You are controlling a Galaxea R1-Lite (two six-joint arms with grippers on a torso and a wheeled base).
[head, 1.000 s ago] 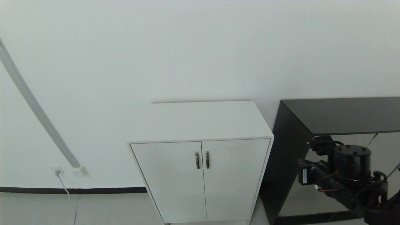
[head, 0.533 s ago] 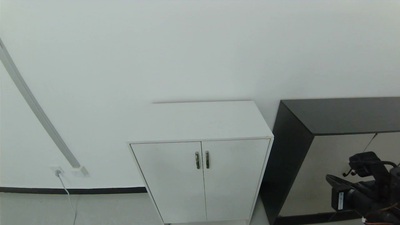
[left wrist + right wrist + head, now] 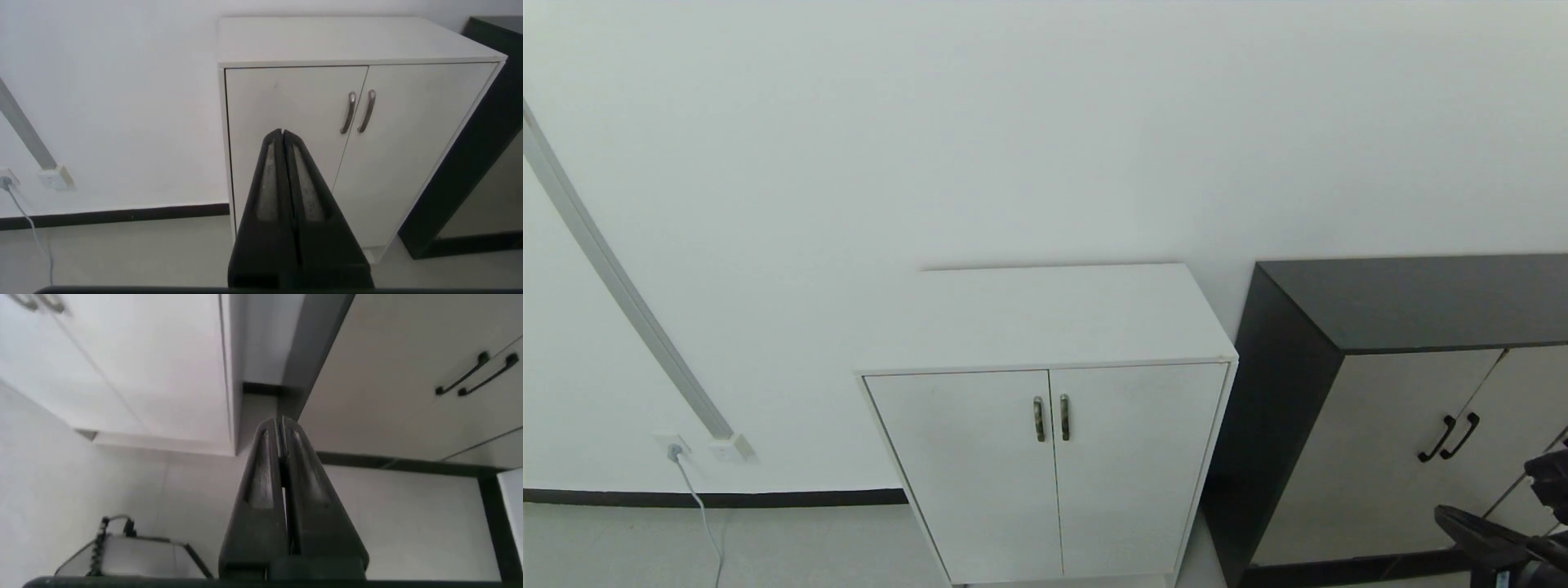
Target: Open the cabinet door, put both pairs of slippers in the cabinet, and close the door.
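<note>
Right gripper [image 3: 283, 423] has dropped away rightward from the cabinet [image 3: 1045, 457] (pressed together, left gripper [image 3: 283, 135] likewise).

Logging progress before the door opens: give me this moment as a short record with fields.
cabinet: white two-door cabinet, against the wall
doors: both shut; metal bar handles side by side at the centre seam
left hand: shut, empty, facing the white cabinet's front, apart from it
right hand: shut, empty, low near the floor in front of the black-topped cabinet
neighbour: black-topped cabinet with beige doors, right of the white one
status: door not yet opened
</note>
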